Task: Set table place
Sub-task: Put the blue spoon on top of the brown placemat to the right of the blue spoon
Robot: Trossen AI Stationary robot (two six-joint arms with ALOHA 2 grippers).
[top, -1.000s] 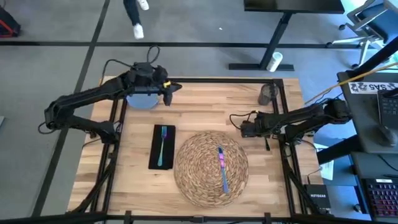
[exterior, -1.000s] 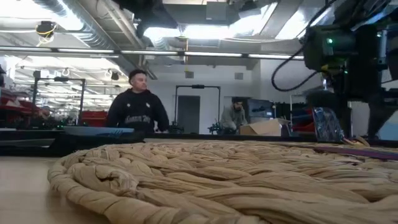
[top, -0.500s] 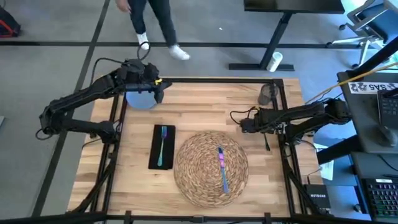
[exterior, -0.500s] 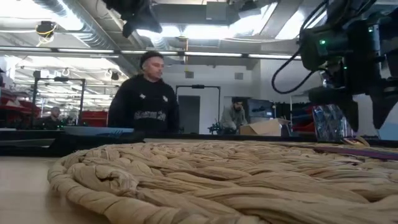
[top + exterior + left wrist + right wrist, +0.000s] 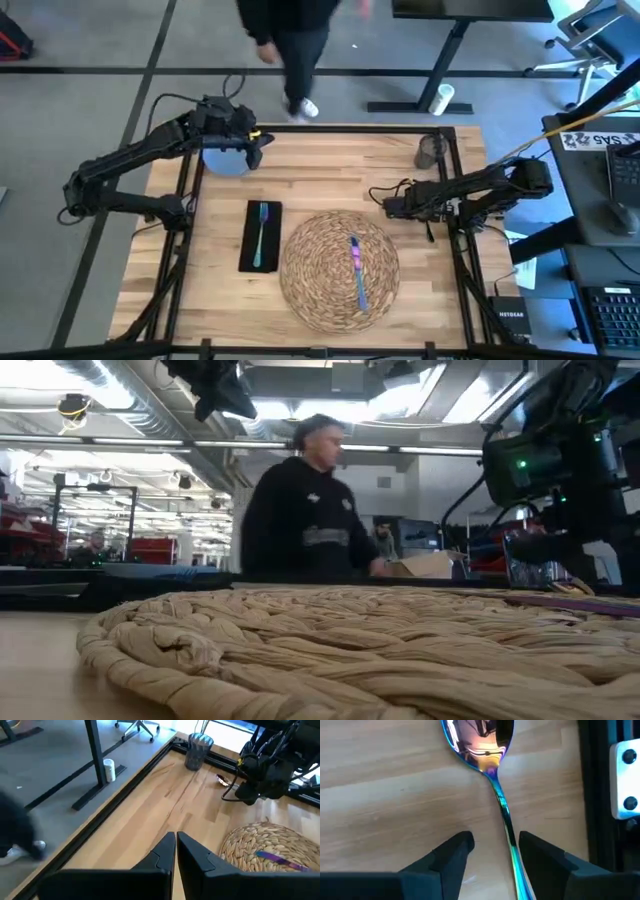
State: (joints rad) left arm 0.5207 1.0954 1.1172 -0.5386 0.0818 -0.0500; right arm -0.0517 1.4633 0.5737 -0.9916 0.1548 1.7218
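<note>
While the spoon lies loose: set your right claw [image 5: 492,852] squarely over the handle.
Right claw: apart, straddling the spoon [image 5: 492,780] on the worktop [image 5: 380,805], near its right edge.
Grip advice: lower until both fingers flank the thin handle, then close slowly.
Spoon axis: running straight ahead of the claw, bowl pointing away from it.
Left claw [image 5: 176,845]: together, hovering by the pale blue plate [image 5: 228,160] at the far left corner.

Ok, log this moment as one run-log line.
left gripper: shut, above pale blue round plate | right gripper: open, straddling iridescent metal spoon on wooden table
</note>
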